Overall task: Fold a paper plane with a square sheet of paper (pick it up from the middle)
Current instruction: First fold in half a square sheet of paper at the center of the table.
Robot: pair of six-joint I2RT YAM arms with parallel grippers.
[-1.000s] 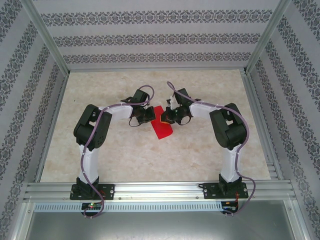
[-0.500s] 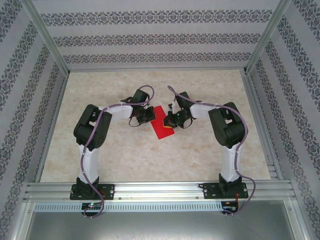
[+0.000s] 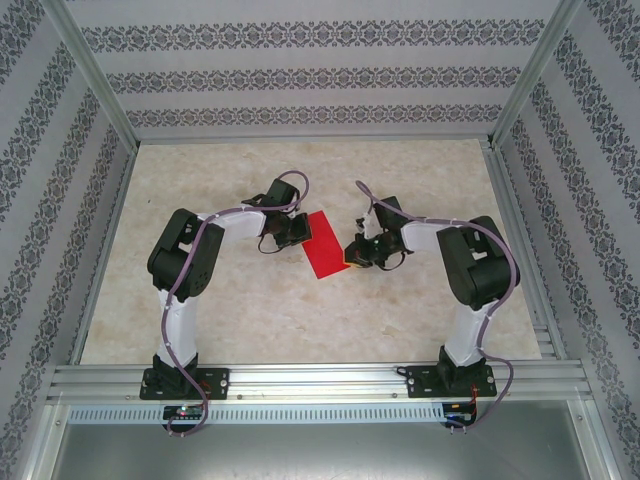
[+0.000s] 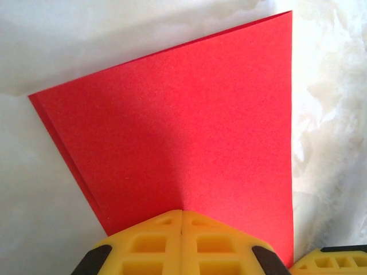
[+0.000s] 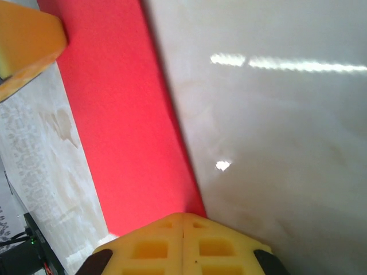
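The square sheet of paper (image 3: 322,250) is bright red and lies folded into a doubled rectangle on the table, not a plane shape. In the left wrist view the paper (image 4: 183,126) shows two layers along its left edge. My left gripper (image 3: 300,233) is shut, and its yellow tips (image 4: 182,212) rest on top of the paper near its left side. My right gripper (image 3: 352,253) is also shut, its tips (image 5: 182,215) sitting at the right edge of the paper (image 5: 126,126). Neither pair of jaws has paper between them.
The marble-patterned tabletop (image 3: 250,310) is bounded by an aluminium frame rail (image 3: 310,380) at the near edge and patterned walls on three sides. The left gripper's yellow finger (image 5: 26,40) shows in the right wrist view.
My right gripper has slid from on top of the paper to its right, near edge, uncovering more red. The left gripper and the paper have stayed where they were.
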